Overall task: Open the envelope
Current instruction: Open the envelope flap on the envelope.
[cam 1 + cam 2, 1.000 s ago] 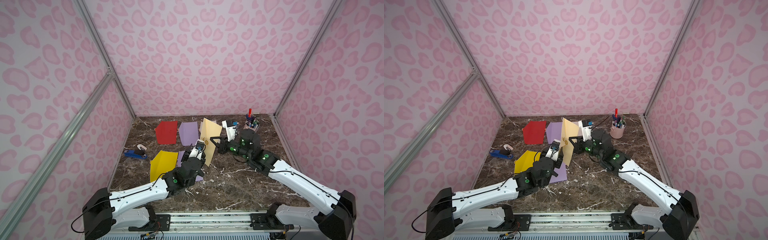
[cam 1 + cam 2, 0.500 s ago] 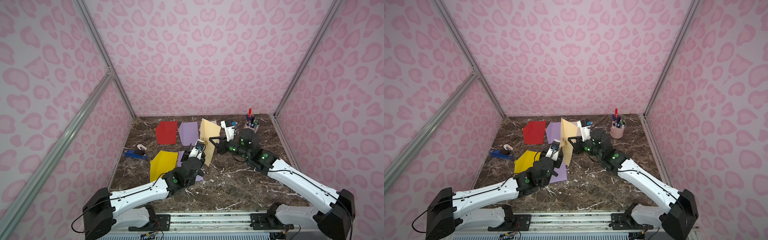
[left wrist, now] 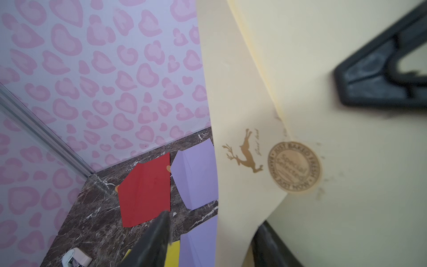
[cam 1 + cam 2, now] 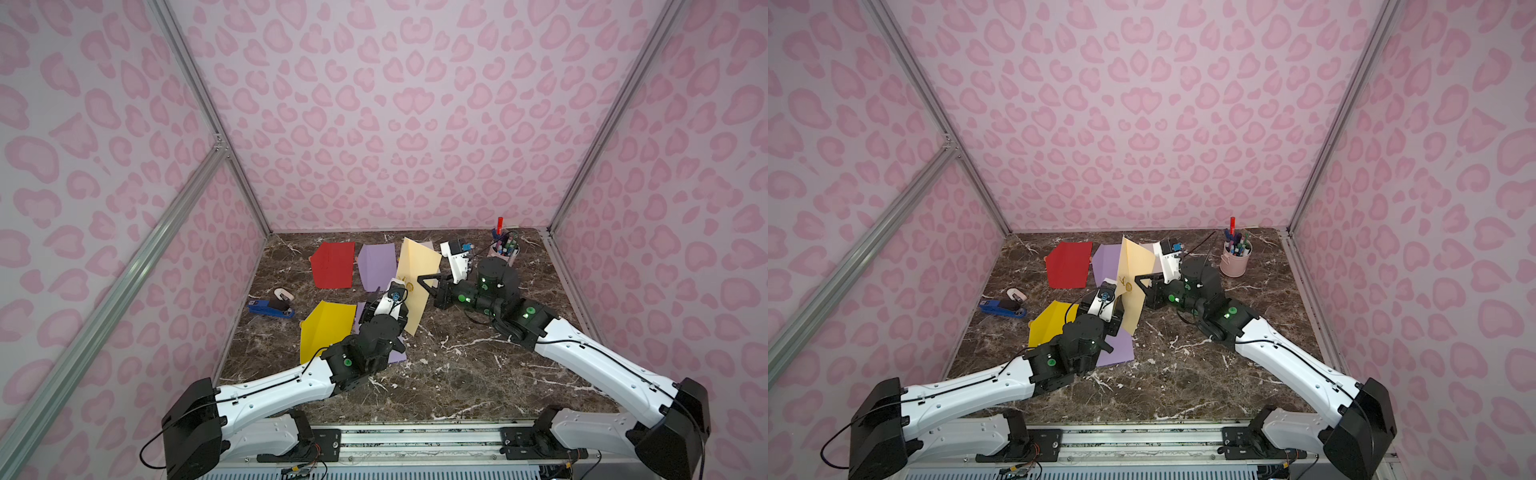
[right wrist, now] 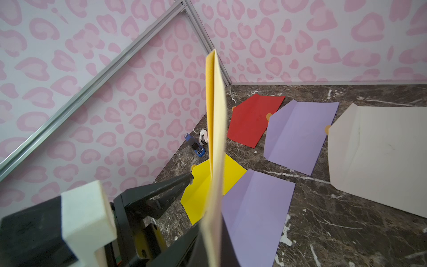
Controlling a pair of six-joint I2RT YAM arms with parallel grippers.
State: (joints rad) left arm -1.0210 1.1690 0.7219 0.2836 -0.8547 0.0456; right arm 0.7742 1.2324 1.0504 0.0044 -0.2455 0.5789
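A: Where is the cream envelope (image 4: 419, 266)?
B: Upright at mid-table, pinched by the right gripper (image 4: 426, 284); the left gripper (image 3: 215, 222), jaws parted, apparently straddles the flap. Close there, then peel from the seal (image 3: 294, 166).

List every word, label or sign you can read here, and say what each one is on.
"JUST BAKED FRESH": rim of the gold seal on the cream envelope.
"Special Selected": centre of that seal.
"BAKING JUST NOW": the same rim.
The gold script beside the deer print is too blurred to read.
The seal's smallest line is unreadable.
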